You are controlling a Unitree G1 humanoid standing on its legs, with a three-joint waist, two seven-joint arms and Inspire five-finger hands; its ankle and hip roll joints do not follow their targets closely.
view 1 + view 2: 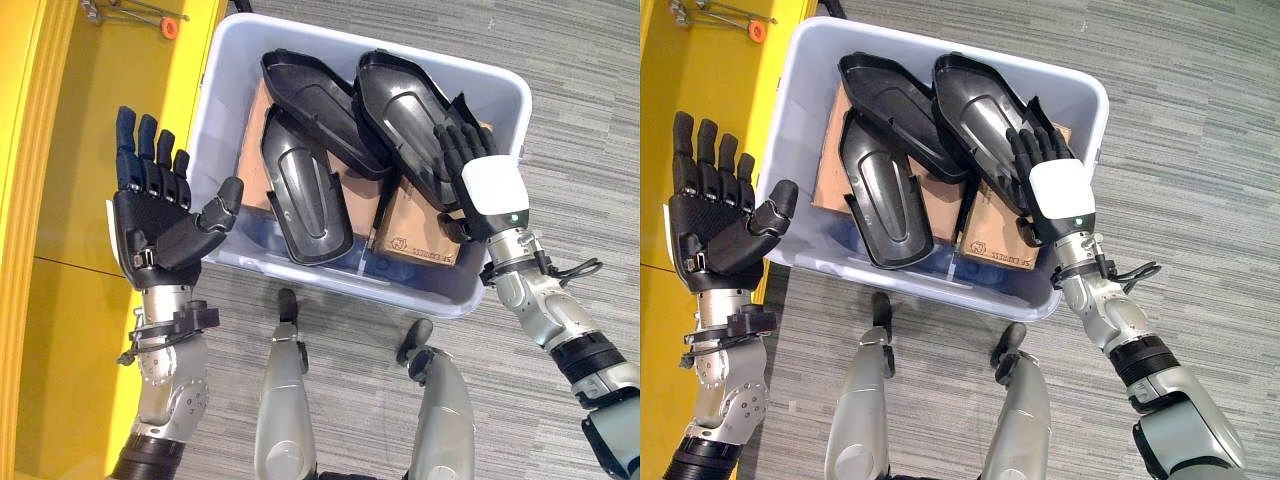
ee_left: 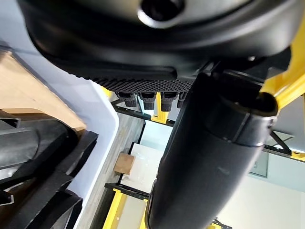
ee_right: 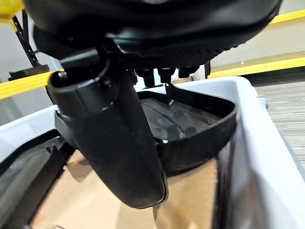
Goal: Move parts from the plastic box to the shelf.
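1. Inside the pale translucent plastic box point(image 1: 505, 100) on the grey carpet lie three black moulded plastic parts, long shells with raised rims, resting on brown cardboard cartons point(image 1: 420, 235). None is on the yellow metal shelf point(image 1: 60, 150) at the robot's left.
2. At the box's right side, the right hand point(image 1: 470, 160) reaches over the rightmost black part point(image 1: 400, 105) with its fingers laid fairly straight along the shell. I cannot tell from the right wrist view whether they are truly hooked under its rim; nothing looks clamped.
3. The left hand point(image 1: 155, 215) is held up just outside the box's left wall, over the shelf edge, palm up, fingers spread wide, holding nothing.
4. Orientation: the rightmost part's long axis runs diagonally, from the far middle of the box towards the near right corner, hollow side up. The middle part point(image 1: 320, 105) lies roughly parallel beside it and seems to overlap it. The nearer part point(image 1: 310, 195) points more towards the robot.
5. Risks, as I judge them:
   - A flat, unhooked hold could let the smooth shell slide off as it lifts.
   - The overlapping neighbour could catch on the rims and be dragged along.
   - A long part gripped at one end would likely tip and knock the box wall.
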